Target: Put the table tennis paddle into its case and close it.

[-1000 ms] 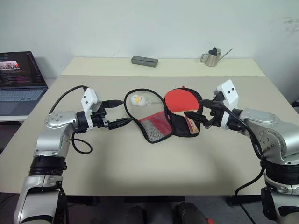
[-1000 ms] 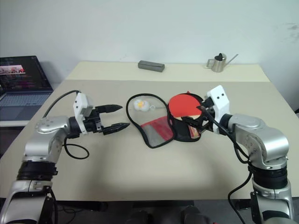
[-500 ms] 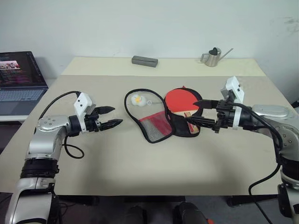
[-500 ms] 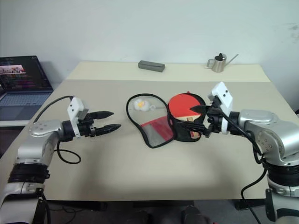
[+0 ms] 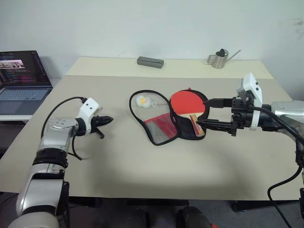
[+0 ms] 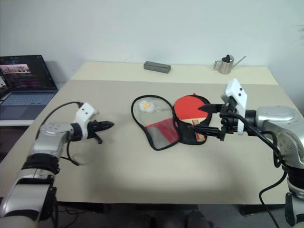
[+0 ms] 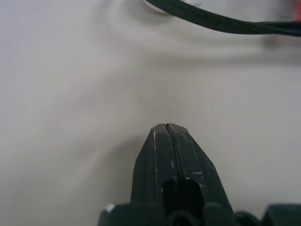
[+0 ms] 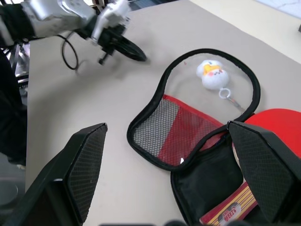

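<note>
Left pincer: fingers pressed together, nothing pinched, held low over bare desk. Its closed tips are seen in the left wrist view with only desk surface under them and the black rim of the case just ahead. The case lies well apart from this pincer, toward the desk's middle.

Right pincer: fingers spread wide, nothing pinched. It is held just beside the case's far half, tips pointed at the table tennis paddle; one tip sits over the red face's edge, the other near the handle end. Contact cannot be told.

The case is unzipped and laid flat, both halves open. The paddle is resting in the black half nearest the right pincer, red face up, striped handle toward that pincer's lower finger. The other half shows red and grey-mesh lining, with a small white-yellow charm lying inside its rim.

Farther out: a grey block and a small metal watering can at the desk's back edge, a laptop off the left pincer's side.
</note>
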